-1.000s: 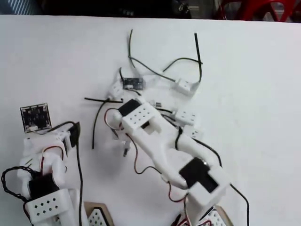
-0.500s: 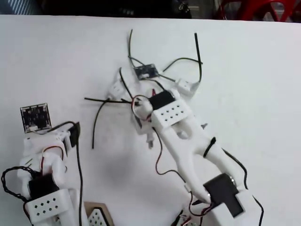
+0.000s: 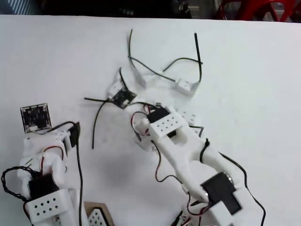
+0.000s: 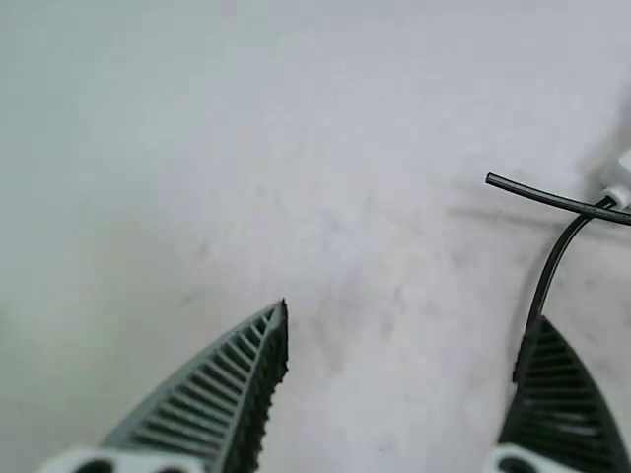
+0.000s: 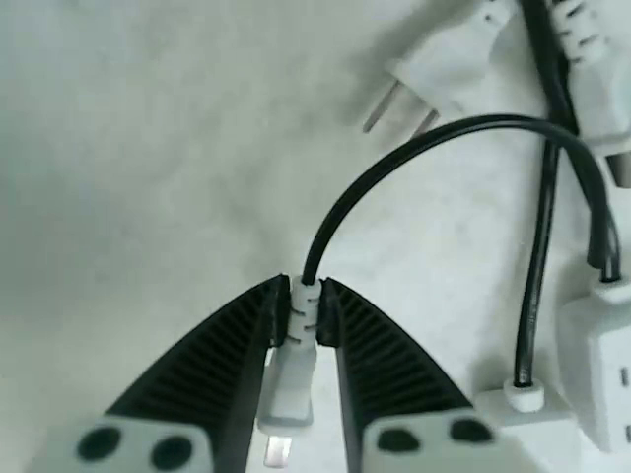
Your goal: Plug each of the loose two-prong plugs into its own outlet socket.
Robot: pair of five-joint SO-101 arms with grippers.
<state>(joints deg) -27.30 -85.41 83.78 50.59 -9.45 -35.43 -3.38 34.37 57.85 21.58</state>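
My right gripper is shut on a white two-prong plug, held by its ribbed neck, with its black cord arching away. A second loose plug lies farther off, prongs bare. Beside the held plug sit a white outlet socket and another white cord end. In the high view the right gripper is low over the cable tangle at mid table, near a socket. Another socket lies farther back. My left gripper stands open over bare table, a black cord by one finger.
The small dark square board at the left is the left arm's wrist camera. The other small dark board, above the cords, is the right arm's wrist camera. Black cords loop toward the back.
The right arm swung right and back, then drew in toward the table's middle. Its wrist camera shifted back, then forward and left. The left arm stayed still.
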